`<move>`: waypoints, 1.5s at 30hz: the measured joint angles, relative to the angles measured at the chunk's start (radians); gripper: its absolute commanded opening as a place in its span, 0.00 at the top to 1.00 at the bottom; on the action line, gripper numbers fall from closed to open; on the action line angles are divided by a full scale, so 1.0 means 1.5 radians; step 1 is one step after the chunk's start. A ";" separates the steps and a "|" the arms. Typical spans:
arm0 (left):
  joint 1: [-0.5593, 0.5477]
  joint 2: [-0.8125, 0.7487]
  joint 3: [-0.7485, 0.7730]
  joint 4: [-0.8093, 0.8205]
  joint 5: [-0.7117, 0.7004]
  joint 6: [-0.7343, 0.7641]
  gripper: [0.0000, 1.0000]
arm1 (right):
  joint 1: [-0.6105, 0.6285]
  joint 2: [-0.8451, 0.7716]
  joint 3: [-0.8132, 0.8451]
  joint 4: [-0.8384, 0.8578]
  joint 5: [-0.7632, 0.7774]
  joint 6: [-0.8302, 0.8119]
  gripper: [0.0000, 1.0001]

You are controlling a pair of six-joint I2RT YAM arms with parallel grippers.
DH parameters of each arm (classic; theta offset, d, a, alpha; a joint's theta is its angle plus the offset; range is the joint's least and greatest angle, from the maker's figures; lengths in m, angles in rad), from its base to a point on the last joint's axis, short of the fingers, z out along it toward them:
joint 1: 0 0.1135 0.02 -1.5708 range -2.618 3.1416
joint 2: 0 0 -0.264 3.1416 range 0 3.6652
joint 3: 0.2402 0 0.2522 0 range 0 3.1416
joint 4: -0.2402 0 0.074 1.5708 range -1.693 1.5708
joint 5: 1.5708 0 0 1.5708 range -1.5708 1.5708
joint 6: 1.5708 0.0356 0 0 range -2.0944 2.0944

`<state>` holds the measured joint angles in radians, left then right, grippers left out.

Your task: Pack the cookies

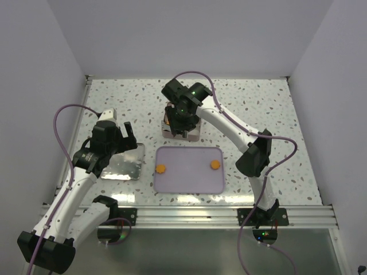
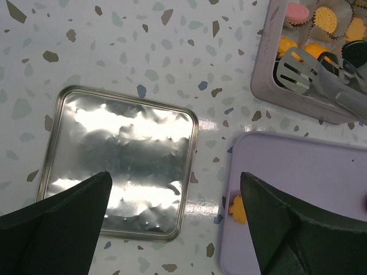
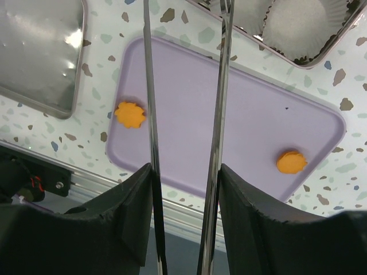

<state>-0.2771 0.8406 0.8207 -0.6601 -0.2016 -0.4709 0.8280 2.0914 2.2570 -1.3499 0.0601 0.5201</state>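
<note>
Two orange cookies (image 1: 161,168) (image 1: 215,164) lie on the lavender tray (image 1: 189,179); the right wrist view shows them left (image 3: 130,114) and right (image 3: 291,162). My right gripper (image 1: 182,118) hovers over the square tin (image 1: 194,135), part open around metal tongs (image 3: 150,114) whose two arms stand apart. In the left wrist view the tongs' tip (image 2: 295,71) reaches into the tin (image 2: 265,86), which holds pink (image 2: 297,11), orange (image 2: 325,17) and black (image 2: 355,54) cookies in paper cups. My left gripper (image 1: 117,137) hangs open and empty above the tin's lid (image 1: 121,162).
The shiny lid (image 2: 114,160) lies flat just left of the tray (image 2: 298,172). White paper cups (image 3: 304,28) fill the tin's near compartments. An aluminium rail (image 1: 189,216) runs along the table's near edge, and white walls close the left, back and right.
</note>
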 measured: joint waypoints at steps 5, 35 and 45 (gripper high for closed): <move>0.000 0.000 0.000 0.000 0.000 0.000 0.00 | 0.000 0.000 0.005 0.000 0.000 0.004 0.51; 0.000 -0.003 0.000 0.000 0.010 0.001 0.00 | 0.293 -0.220 -0.349 -0.002 0.002 0.185 0.51; 0.000 -0.012 0.000 0.000 0.010 0.001 0.00 | 0.311 -0.191 -0.346 0.000 0.001 0.193 0.50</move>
<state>-0.2771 0.8230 0.8204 -0.6598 -0.1864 -0.4702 1.2945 1.8050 1.7386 -1.3502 0.0616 0.8097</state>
